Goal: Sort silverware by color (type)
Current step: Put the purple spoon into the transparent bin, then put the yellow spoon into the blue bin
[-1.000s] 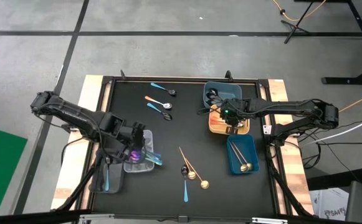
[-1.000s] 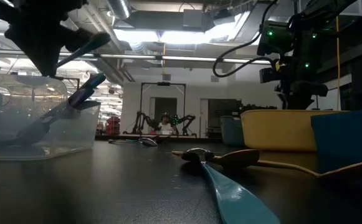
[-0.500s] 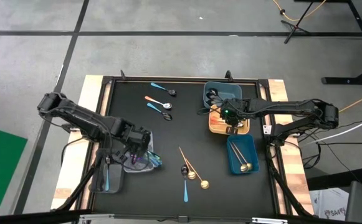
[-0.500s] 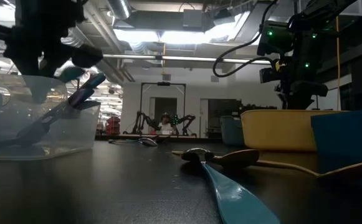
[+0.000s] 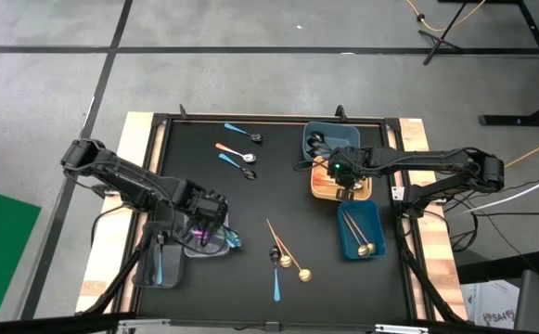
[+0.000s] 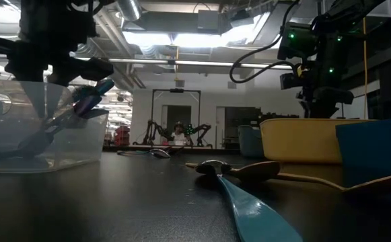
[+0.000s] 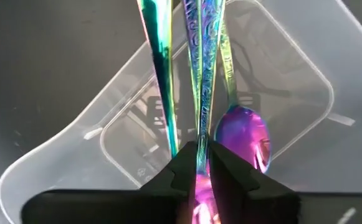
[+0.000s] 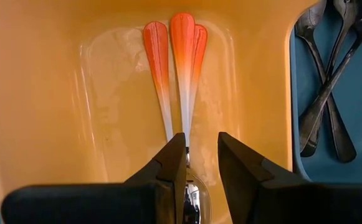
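While left tool (image 7: 198, 163) grips iridescent spoon (image 7: 200, 81) — clear tray (image 7: 293, 74)

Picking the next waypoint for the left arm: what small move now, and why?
Probably open the left gripper and let go. Its fingers are shut on an iridescent spoon that hangs inside the clear tray, alongside other iridescent spoons already lying there, so the drop looks lined up. The right gripper waits over the yellow tray.

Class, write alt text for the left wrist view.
The left end effector pinches an iridescent purple spoon over a clear plastic tray. Two more iridescent spoons lie in the tray, which sits on a black table.
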